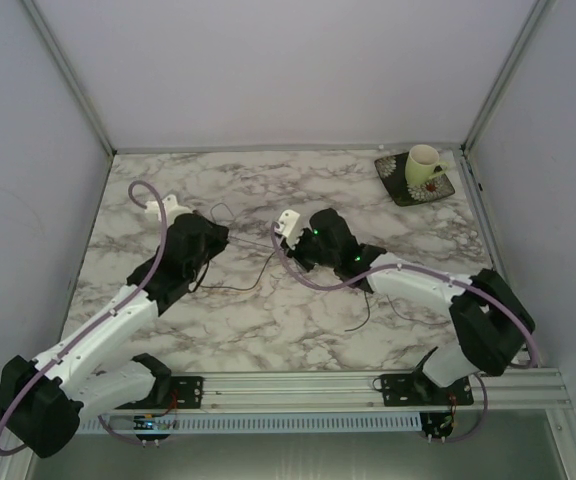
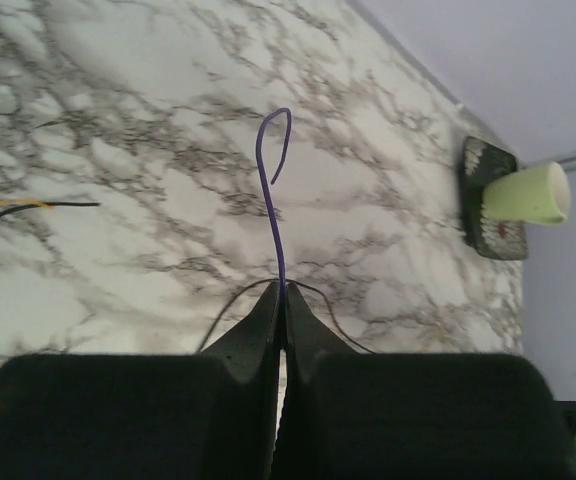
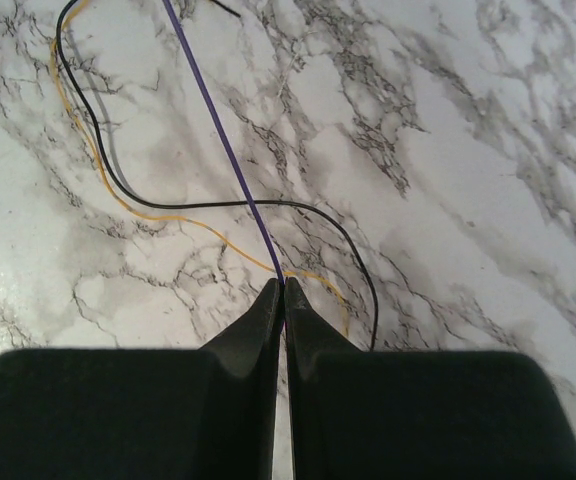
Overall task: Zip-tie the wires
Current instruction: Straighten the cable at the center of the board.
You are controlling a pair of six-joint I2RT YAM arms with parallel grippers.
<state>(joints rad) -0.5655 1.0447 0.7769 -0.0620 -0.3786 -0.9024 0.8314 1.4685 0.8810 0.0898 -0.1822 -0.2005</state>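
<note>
Wires [image 3: 198,206] cross a purple strand [image 3: 226,150], pinched tight by left gripper [image 2: 282,300] and right gripper [image 3: 283,290].

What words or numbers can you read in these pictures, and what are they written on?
None: no word, number, brand or sign can be read in any view.
The pale green mug looks plain.
The dark square coaster under it has a light pattern, too small to tell if it holds any letters.
The white marble-patterned table shows only grey veins.
</note>
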